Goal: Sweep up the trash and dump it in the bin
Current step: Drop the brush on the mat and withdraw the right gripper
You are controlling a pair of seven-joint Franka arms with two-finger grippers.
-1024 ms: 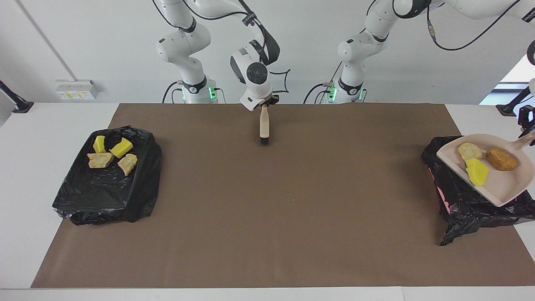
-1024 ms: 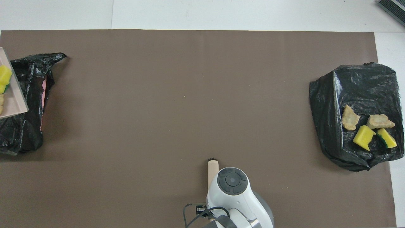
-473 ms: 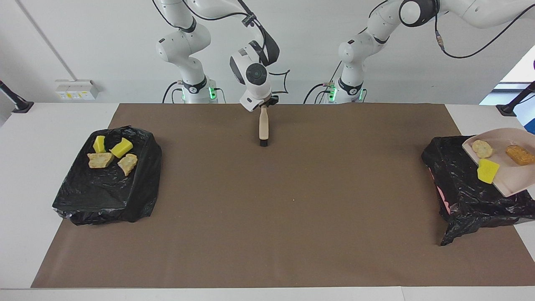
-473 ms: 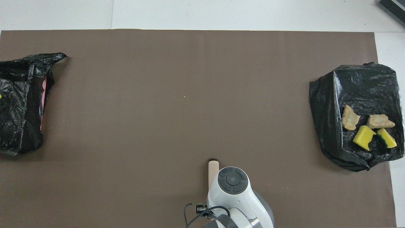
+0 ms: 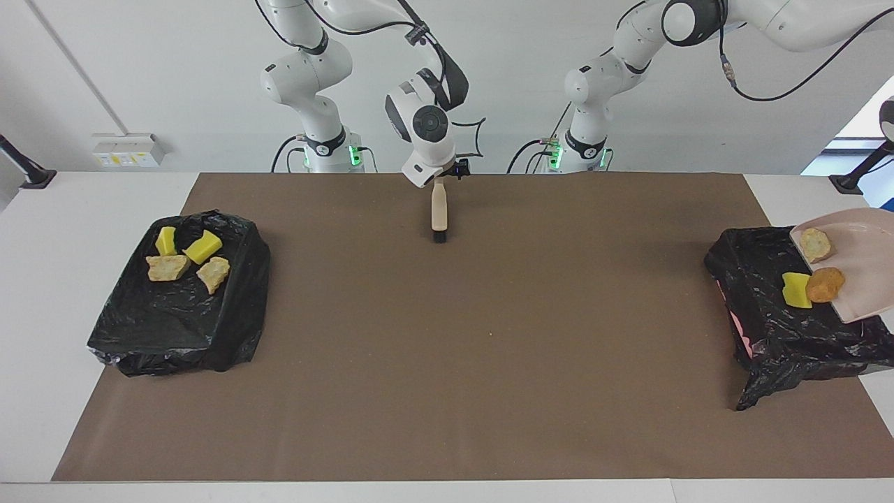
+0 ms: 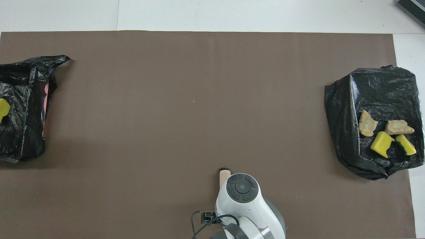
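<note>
A pale pink dustpan (image 5: 862, 269) is tilted steeply over the black-bagged bin (image 5: 768, 307) at the left arm's end of the table. A pale bread-like piece (image 5: 816, 245) lies high in the pan. A yellow foam chunk (image 5: 795, 290) and a golden-brown piece (image 5: 825, 284) are at its lower lip, over the bin. The overhead view shows the yellow chunk (image 6: 3, 108) over the bin (image 6: 23, 109). The left gripper is out of frame. My right gripper (image 5: 440, 178) is opening around the handle of a wooden brush (image 5: 439, 213), which is bristles down over the mat's edge nearest the robots.
A second black bag (image 5: 174, 314) lies at the right arm's end, with two yellow foam chunks (image 5: 202, 246) and two bread-like pieces (image 5: 167, 267) on it. A brown mat (image 5: 489, 384) covers the table. A tiny crumb (image 5: 491, 334) lies mid-mat.
The dustpan has moved outward over the bin and tipped steeper. The yellow and golden-brown pieces have slid down to its lip. My right gripper has opened.
</note>
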